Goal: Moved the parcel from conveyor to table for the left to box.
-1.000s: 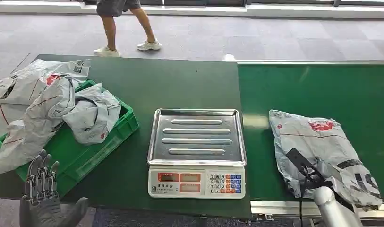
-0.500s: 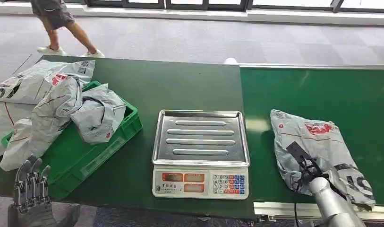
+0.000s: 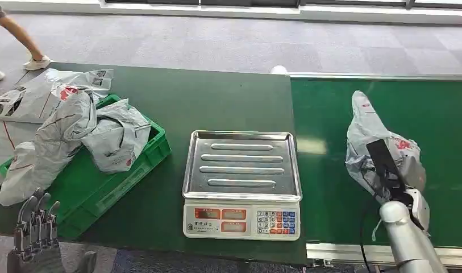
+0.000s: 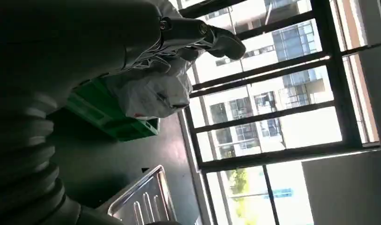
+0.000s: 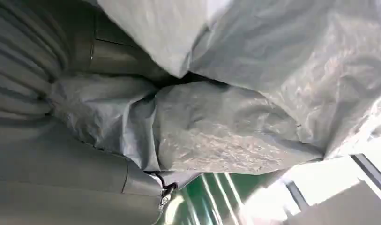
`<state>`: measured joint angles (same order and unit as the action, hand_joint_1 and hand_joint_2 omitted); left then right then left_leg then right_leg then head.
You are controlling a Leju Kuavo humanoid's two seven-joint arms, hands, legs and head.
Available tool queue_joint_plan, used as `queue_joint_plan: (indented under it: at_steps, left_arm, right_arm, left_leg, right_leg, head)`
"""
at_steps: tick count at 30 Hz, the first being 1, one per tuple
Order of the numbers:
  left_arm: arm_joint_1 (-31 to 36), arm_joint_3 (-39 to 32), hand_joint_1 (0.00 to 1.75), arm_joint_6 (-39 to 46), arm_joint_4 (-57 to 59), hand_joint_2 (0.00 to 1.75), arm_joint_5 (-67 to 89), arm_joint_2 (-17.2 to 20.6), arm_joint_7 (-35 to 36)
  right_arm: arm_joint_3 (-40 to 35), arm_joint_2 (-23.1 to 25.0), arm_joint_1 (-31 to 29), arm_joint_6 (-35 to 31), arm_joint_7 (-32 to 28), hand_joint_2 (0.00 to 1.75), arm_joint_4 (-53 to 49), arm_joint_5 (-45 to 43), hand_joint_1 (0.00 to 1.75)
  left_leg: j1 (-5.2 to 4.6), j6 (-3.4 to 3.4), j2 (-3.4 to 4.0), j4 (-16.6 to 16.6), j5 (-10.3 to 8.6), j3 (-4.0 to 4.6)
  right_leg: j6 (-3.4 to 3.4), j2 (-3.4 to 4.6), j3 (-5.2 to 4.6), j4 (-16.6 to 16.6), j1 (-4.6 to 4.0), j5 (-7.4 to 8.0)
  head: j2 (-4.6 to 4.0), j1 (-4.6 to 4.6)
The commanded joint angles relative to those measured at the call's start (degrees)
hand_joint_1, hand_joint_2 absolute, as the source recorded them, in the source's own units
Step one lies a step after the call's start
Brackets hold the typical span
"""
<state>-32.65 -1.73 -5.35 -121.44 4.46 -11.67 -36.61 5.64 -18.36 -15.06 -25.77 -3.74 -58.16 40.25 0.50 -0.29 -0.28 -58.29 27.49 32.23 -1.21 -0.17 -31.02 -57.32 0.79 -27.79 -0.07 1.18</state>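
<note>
From the head view I see my right hand (image 3: 394,181) over the green conveyor (image 3: 438,114), at about 4 o'clock from the scale (image 3: 241,182). It grips the grey parcel (image 3: 371,133), which is bunched and raised on end above the belt, its upper end pointing toward 12 o'clock. In the right wrist view the parcel (image 5: 235,126) presses close against the hand's ribbed cover; the fingers themselves are hidden by the wrapping, but the hold is plain from the way the bag hangs from the hand.

My left hand (image 3: 34,233) sits at 8 o'clock from the scale, off the near edge of the dark green table (image 3: 217,96). Its fingers point up, side by side and uncurled, and it holds nothing. In the left wrist view the fingers (image 4: 212,35) extend straight out with nothing between them.

The scale stands on the table between the two hands, its steel pan bare. At 9 o'clock from it lies a green crate (image 3: 112,182) with several grey bags (image 3: 75,131) heaped in and over it. A person's leg and shoe (image 3: 29,54) show at the far left on the floor, at roughly 10 o'clock.
</note>
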Motion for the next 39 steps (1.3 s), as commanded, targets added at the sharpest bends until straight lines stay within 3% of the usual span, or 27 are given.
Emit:
queue_joint_plan:
  at_steps: [1, 3, 8, 9, 10, 11, 14, 15, 17, 20, 29, 30, 31, 39]
  left_arm:
    - [2.2, 5.5, 0.00, 7.3, 6.3, 1.75, -0.9, 5.4, -2.0]
    - [2.6, 5.7, 0.00, 7.8, 6.7, 1.75, -1.2, 5.8, -2.1]
    - [2.4, 6.2, 0.00, 8.4, 6.3, 1.75, -1.5, 6.4, -2.1]
    - [2.9, 6.9, 0.00, 8.7, 6.9, 1.75, -1.6, 7.5, -2.2]
    - [3.8, 7.6, 0.00, 9.1, 7.9, 1.75, -1.7, 8.8, -2.5]
    - [4.7, 8.1, 0.00, 9.1, 8.9, 1.75, -1.7, 9.8, -3.1]
    - [6.2, 8.4, 0.00, 9.5, 10.1, 1.75, -1.9, 10.5, -3.4]
    - [6.3, 8.4, 0.00, 9.7, 9.8, 1.75, -2.1, 10.6, -3.4]
    - [6.2, 8.5, 0.00, 10.3, 9.3, 1.75, -2.0, 11.0, -3.4]
    - [5.6, 8.5, 0.00, 11.0, 9.0, 1.75, -2.0, 11.2, -3.3]
    - [5.1, 8.1, 0.00, 12.7, 7.7, 1.75, -1.7, 9.8, -2.5]
    - [5.2, 8.2, 0.00, 12.8, 7.7, 1.75, -1.4, 9.4, -2.2]
    - [5.2, 8.3, 0.00, 12.8, 7.7, 1.75, -1.4, 9.3, -2.1]
    - [5.2, 8.1, 0.00, 12.8, 7.5, 1.75, -0.9, 8.7, -1.7]
  right_arm:
    - [-11.7, 5.5, 7.2, -7.0, -11.0, 1.75, -34.6, -3.3, 1.75]
    - [-13.3, 5.9, 6.6, -7.4, -9.2, 1.75, -34.8, -1.6, 1.75]
    - [-13.3, 4.7, 6.5, -8.4, -9.5, 1.75, -33.4, -2.8, 1.75]
    - [-17.3, 2.7, 5.3, -3.4, -11.2, 1.75, -33.1, -0.6, 1.75]
    - [-23.3, 1.7, 3.0, 6.0, -10.1, 1.75, -32.9, 4.0, 1.75]
    - [-27.2, 3.1, 0.9, 9.7, -9.0, 1.75, -32.6, 9.2, 1.75]
    - [-37.0, 10.6, -3.7, 17.4, -4.4, 1.75, -28.7, 17.1, 1.75]
    - [-40.0, 12.7, -5.7, 20.0, -3.0, 1.75, -26.2, 18.5, 1.75]
    - [-43.2, 14.4, -8.2, 23.9, -1.3, 1.75, -21.7, 18.0, 1.75]
    - [-43.9, 15.5, -9.6, 24.6, -2.1, 1.75, -16.8, 16.7, 1.75]
    - [-42.5, 17.2, -9.4, 26.7, -3.8, 1.75, -16.2, 15.8, 1.75]
    - [-42.5, 17.5, -9.4, 28.1, -3.6, 1.75, -16.4, 15.5, 0.21]
    - [-42.4, 17.5, -9.4, 28.2, -3.6, 1.75, -16.5, 15.5, 0.00]
    - [-42.4, 17.3, -9.4, 29.1, -2.5, 1.75, -16.5, 16.1, 0.00]
  left_leg:
    - [-0.09, -0.09, 0.19, 0.2, -0.10, 0.12]
    - [-0.05, -0.14, 0.42, 0.2, -0.09, 0.03]
    - [-0.04, -0.18, 0.10, 0.2, -0.20, 0.15]
    - [-0.01, -0.17, 0.05, 0.1, -0.14, 0.11]
    - [-0.03, -0.15, 0.08, 0.2, -0.20, 0.15]
    - [-0.05, -0.16, 0.21, 0.1, -0.16, 0.13]
    - [-0.05, -0.26, 0.82, 0.3, -0.19, 0.10]
    - [-0.03, -0.30, 0.74, 0.2, -0.15, 0.49]
    - [0.06, -0.33, 0.84, 0.3, -0.16, 0.53]
    - [0.04, -0.58, 0.51, 0.2, -0.37, 0.14]
    - [0.18, -0.62, 0.28, 0.2, -0.47, 0.33]
    - [0.17, -0.61, 0.31, 0.3, -0.51, 0.36]
    - [0.18, -0.62, 0.31, 0.2, -0.48, 0.37]
    - [0.19, -0.62, 0.22, 0.2, -0.47, 0.38]
  right_leg:
    - [0.16, 0.17, -0.30, 0.0, 0.08, 0.05]
    - [0.21, 0.41, -0.36, 0.0, 0.03, 0.08]
    - [0.21, 0.14, -0.42, 0.0, 0.02, 0.03]
    - [0.17, 0.06, -0.37, -0.1, 0.01, -0.04]
    - [0.20, 0.04, -0.42, 0.0, 0.02, 0.02]
    - [0.18, 0.17, -0.42, -0.1, 0.05, 0.01]
    - [0.32, 0.81, -0.49, -0.1, 0.04, 0.21]
    - [0.30, 0.76, -0.44, -0.1, 0.02, 0.16]
    - [0.34, 0.82, -0.53, -0.1, -0.10, 0.18]
    - [0.54, 0.53, -0.60, -0.2, -0.20, 0.21]
    - [0.58, 0.31, -0.69, -0.2, -0.28, 0.23]
    - [0.58, 0.33, -0.73, -0.2, -0.27, 0.28]
    - [0.58, 0.33, -0.73, -0.2, -0.28, 0.25]
    - [0.58, 0.26, -0.71, -0.2, -0.29, 0.22]
  head:
    - [0.00, 0.00]
    - [0.00, -0.02]
    - [0.00, 0.00]
    - [0.00, -0.02]
    - [0.00, 0.00]
    - [0.00, -0.02]
    - [0.00, -0.02]
    - [0.00, -0.02]
    - [0.00, -0.02]
    - [0.00, 0.00]
    - [0.00, 0.00]
    - [0.00, 0.00]
    - [0.00, 0.00]
    - [0.00, 0.00]
